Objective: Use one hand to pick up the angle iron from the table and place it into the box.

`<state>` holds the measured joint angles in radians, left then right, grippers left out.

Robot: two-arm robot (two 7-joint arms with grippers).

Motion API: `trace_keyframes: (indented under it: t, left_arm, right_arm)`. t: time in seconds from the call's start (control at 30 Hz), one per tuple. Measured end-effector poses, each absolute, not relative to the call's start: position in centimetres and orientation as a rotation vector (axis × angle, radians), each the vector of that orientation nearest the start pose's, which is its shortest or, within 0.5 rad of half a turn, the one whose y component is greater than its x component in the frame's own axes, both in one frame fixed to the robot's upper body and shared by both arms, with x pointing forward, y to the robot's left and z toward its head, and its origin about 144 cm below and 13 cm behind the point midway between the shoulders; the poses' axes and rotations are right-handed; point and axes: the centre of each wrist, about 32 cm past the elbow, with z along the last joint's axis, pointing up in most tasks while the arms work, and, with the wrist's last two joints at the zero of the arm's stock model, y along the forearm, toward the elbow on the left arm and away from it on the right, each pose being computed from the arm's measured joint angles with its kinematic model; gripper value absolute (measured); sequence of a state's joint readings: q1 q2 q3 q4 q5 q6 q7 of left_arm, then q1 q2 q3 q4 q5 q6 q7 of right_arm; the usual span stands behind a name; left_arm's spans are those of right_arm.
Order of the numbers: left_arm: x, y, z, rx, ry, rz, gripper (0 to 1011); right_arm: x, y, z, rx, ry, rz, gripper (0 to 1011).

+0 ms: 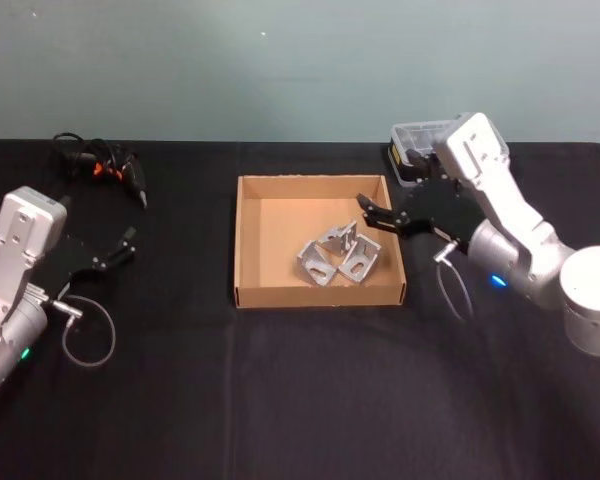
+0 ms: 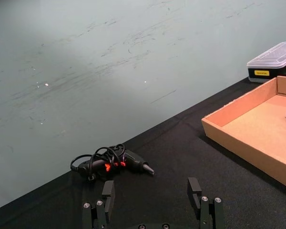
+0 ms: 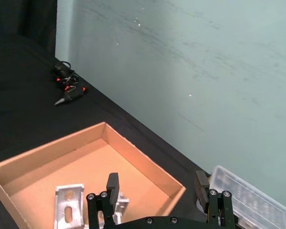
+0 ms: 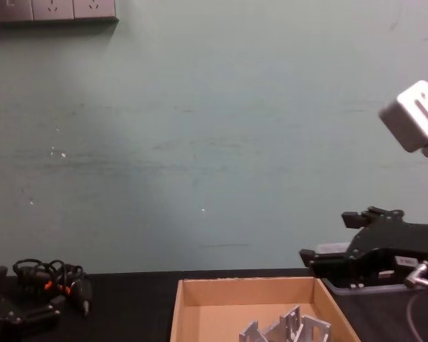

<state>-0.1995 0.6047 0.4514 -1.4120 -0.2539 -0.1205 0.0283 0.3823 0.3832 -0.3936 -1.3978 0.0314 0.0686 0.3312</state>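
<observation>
A: Where are the angle irons (image 1: 338, 256) at this moment?

B: They lie inside the box (image 1: 248, 240), in a small pile near its front right corner, touching each other. I count about three pieces of grey metal. On the table (image 1: 280, 400) I see no other one.

A: And the right gripper (image 1: 371, 212)?

B: It hangs above the right wall of the box, behind and to the right of the pile. Its fingers are spread apart and they hold nothing. In the right wrist view a finger partly hides one angle iron without touching it.

A: What about the left gripper (image 1: 127, 245)?

B: It is parked at the left side, well apart from the box, and its fingers are also open and empty. Near it, at the back of the table, lies a black tool with cable (image 1: 110, 165).

A: How would such a piece handle?

B: I judge it is stiff, rather heavy for its size, and smooth, so it may slip. The best hold is probably across one flat flange, with the pads on both faces, not on the corner. It will not break if it drops, but it can bounce.

A: And behind the right arm?

B: A clear-lidded case (image 1: 417, 143), not part of the task.
</observation>
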Motion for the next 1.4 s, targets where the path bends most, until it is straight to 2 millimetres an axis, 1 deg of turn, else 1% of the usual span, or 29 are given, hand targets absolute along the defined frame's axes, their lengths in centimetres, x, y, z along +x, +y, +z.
trace_keyframes:
  t: [0.17,0.5,1.4]
  left_arm:
    - [48.9,31.0,114.0,0.305,-0.285,1.248,1000]
    - [48.9,31.0,114.0,0.304,-0.285,1.248,1000]
    - [48.9,31.0,114.0,0.304,-0.285,1.248,1000]
  right_arm:
    - [53.8,-25.2,120.1,-0.342,-0.346,-0.986,1004]
    - [51.9,-26.4,118.2,-0.331,-0.358,-1.044,1004]
    - [52.2,-26.2,118.5,-0.333,-0.356,-1.034,1004]
